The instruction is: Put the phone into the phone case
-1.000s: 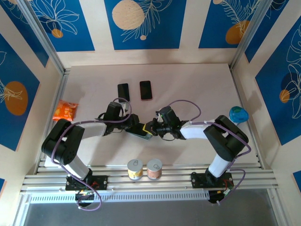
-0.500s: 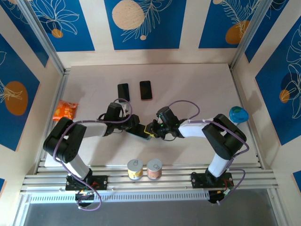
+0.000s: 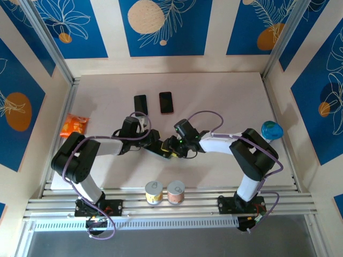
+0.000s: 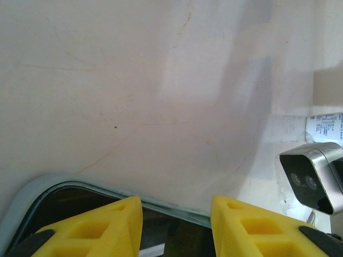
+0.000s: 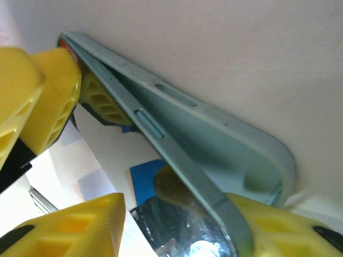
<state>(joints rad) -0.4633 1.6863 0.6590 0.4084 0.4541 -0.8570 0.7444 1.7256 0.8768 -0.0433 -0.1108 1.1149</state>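
Case [image 5: 214, 144], pale green, long axis spanning both grippers: left gripper [image 3: 154, 144] part open over one end, right gripper [image 3: 172, 148] released around other.

Black arms [image 3: 75, 160] with white links trail purple cables [image 3: 206, 112]; the claw fingers [image 4: 91, 227] are blocky yellow.

Lab robot cell: aluminium rails [image 3: 209, 205], printed wall panels [image 3: 161, 27].

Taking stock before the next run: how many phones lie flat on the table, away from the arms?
2. A black phone and a red-edged phone lie side by side at the far middle. The pale case in mid-table may hold another.
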